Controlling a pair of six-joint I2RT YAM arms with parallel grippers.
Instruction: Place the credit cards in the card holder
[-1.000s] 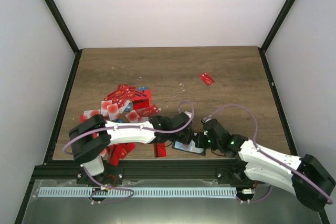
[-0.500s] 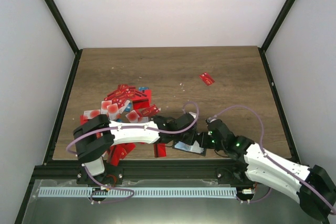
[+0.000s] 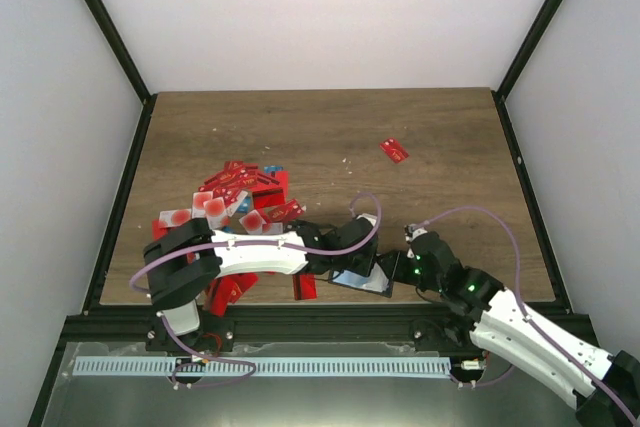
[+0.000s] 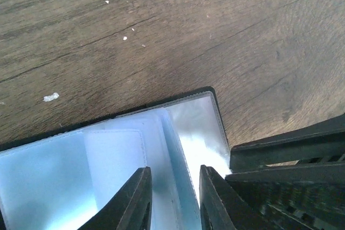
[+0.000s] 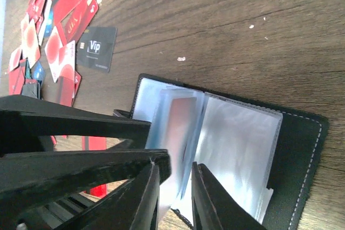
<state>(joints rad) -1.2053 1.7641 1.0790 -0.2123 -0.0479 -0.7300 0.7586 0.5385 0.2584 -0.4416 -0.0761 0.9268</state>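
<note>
Handover at the front edge of the counter [image 3: 330, 127]. A second ago the right pincer [image 5: 175, 187] was clamped shut over the card holder [image 3: 362, 280]. Now its jaws stand a narrow way apart, with the edge of a clear leaf between them and no visible bite on it. The left pincer [image 4: 173, 187] has gone the other way and narrowed. It sits astride the ridge where two clear sleeves meet, and whether it actually pinches that leaf cannot be told from here.

It looks like a change of hands on the pages: the right lets go and the left takes over keeping the holder splayed. The holder lies open and flat, black cover down, its sleeves fanned between the two arms. A pinkish shape shows through one leaf in the right wrist view — possibly a card already in.

Against the earlier overhead frame, the right arm has drawn back toward its base and its elbow has swung low and right. The left wrist has pushed further right, over the holder. The holder itself has barely shifted.

The credit cards [image 3: 235, 197] sit heaped to the left as before, one red card [image 3: 394, 150] lies far off alone, and a black Vip card [image 5: 98, 48] is beside the holder — most of the job is still ahead.
</note>
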